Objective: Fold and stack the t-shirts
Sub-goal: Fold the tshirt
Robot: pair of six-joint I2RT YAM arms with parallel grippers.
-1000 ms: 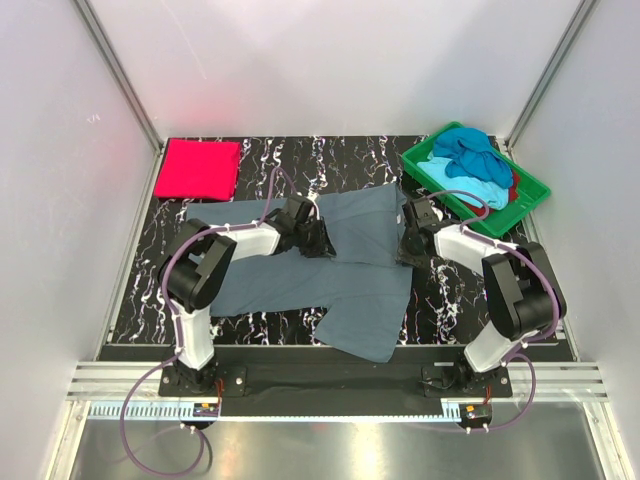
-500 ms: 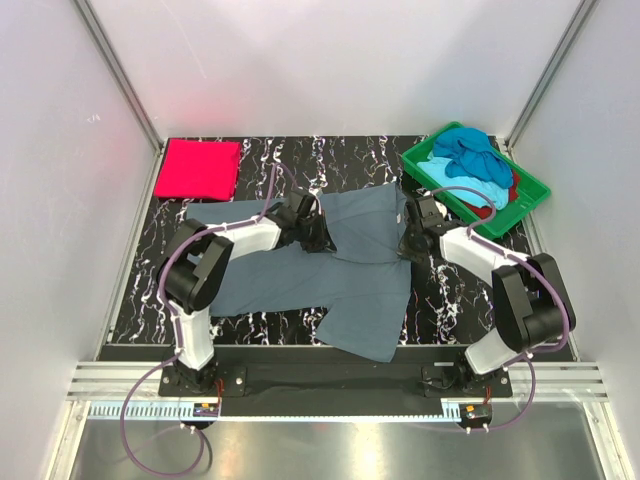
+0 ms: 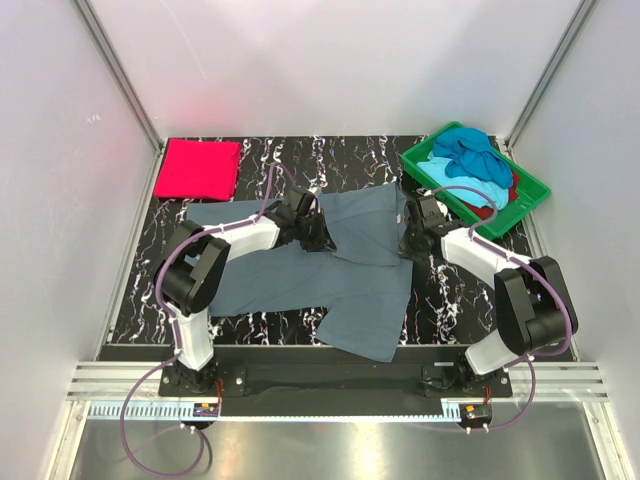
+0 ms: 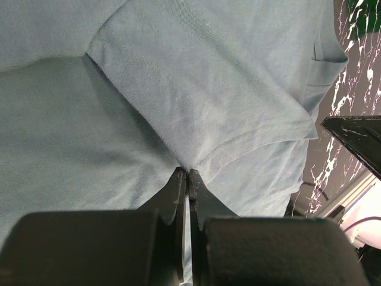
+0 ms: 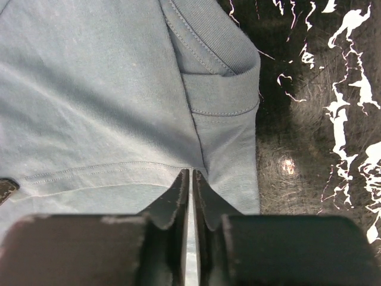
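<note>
While you've got both arms reaching in over the black marbled table [image 3: 330,160], here's the count: five t-shirts, one tray, two claws.

The slate grey-blue t-shirt [image 3: 345,285] is the only one spread out. It lies across the middle of the table between the two arms, with a far flap doubled over the layer beneath. Your left gripper [image 4: 187,174] sits at the left side of that flap, its fingers squeezed together with a hemmed edge of the grey-blue cloth pinched at the tips. Your right gripper [image 5: 191,174] is at the shirt's right edge, near the tray. Its fingers are likewise clamped tight on a stitched hem, right beside a folded-over bit of cloth. So both claws are closed on the same shirt, one on each side, well apart from each other.

The bright red-pink t-shirt [image 3: 197,168] is folded into a neat flat rectangle in the far left corner of the table, apart from everything else. The green plastic tray [image 3: 530,197] sits in the far right corner, and the other three shirts are bunched up in there. A dark blue t-shirt [image 3: 470,148] is heaped on top, a turquoise t-shirt [image 3: 465,188] lies under it toward the near side, and just a sliver of a red t-shirt [image 3: 514,186] pokes out at the right. Can't tell how those three are tangled.
</note>
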